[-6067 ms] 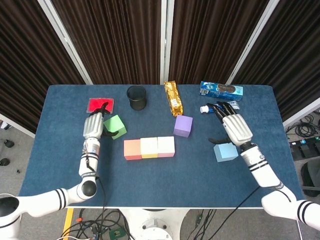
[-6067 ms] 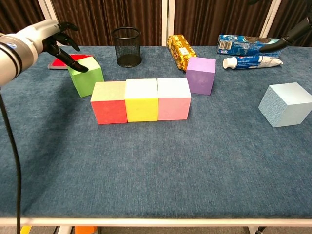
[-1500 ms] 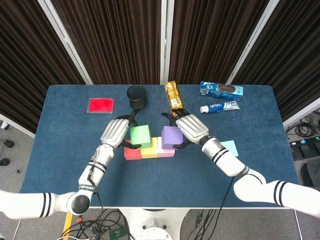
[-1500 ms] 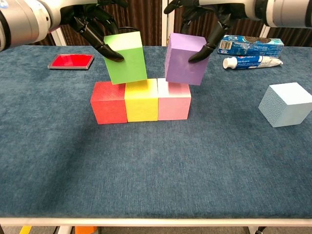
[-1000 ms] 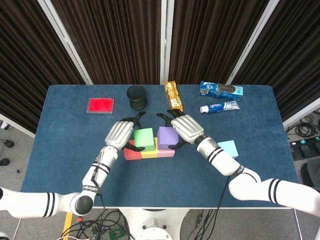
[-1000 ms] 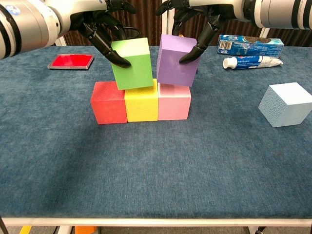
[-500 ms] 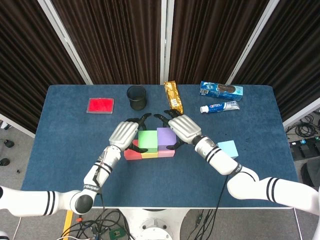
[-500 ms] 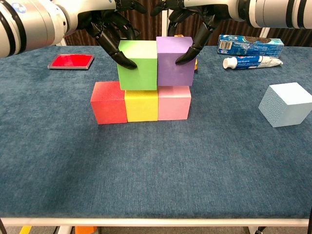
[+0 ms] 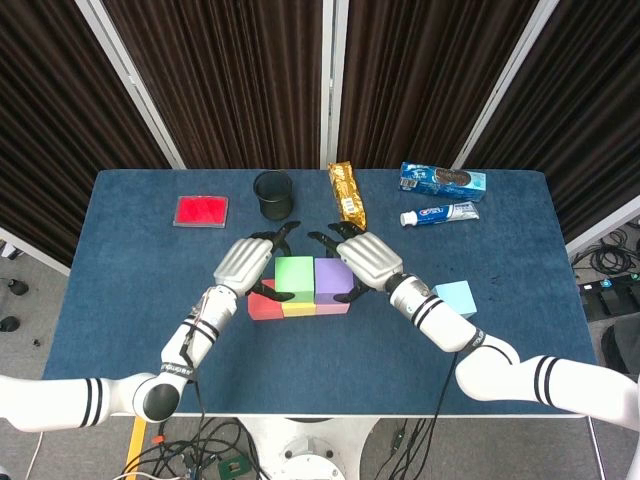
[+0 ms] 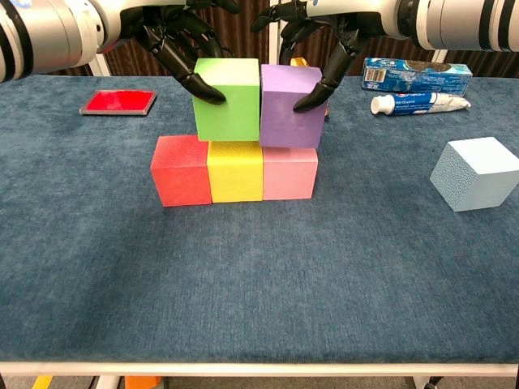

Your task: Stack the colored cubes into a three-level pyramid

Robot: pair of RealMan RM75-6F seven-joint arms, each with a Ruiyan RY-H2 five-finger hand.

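Surface: The blue surface (image 10: 243, 308) carried everything; it looked soft, so a block set down crooked could rock.
Bottom row: The red cube (image 10: 180, 170), yellow cube (image 10: 235, 170) and pink cube (image 10: 289, 168) sat touching in one line on the surface.
Second row: The green cube (image 10: 225, 99) and purple cube (image 10: 290, 105) were held side by side just above that row, touching each other.
Left hand: The left hand (image 10: 174, 36) held the green cube, with a dark thumb pressed on its front face.
Right hand: The right hand (image 10: 324, 32) held the purple cube, with the thumb on its front face.
Doing it well: I think each top cube should sit over a crack between two bottom cubes. Both hands should check that the cubes lie flat, then let go slowly and lift straight up, so nothing slides.
Last cube: The light blue cube (image 10: 476, 173) waited well apart on the right side. It looked meant for the very top.
Other things: A black cup (image 9: 272, 194), a red card (image 10: 117, 102) and a toothpaste tube (image 10: 418, 103) lay at the back.
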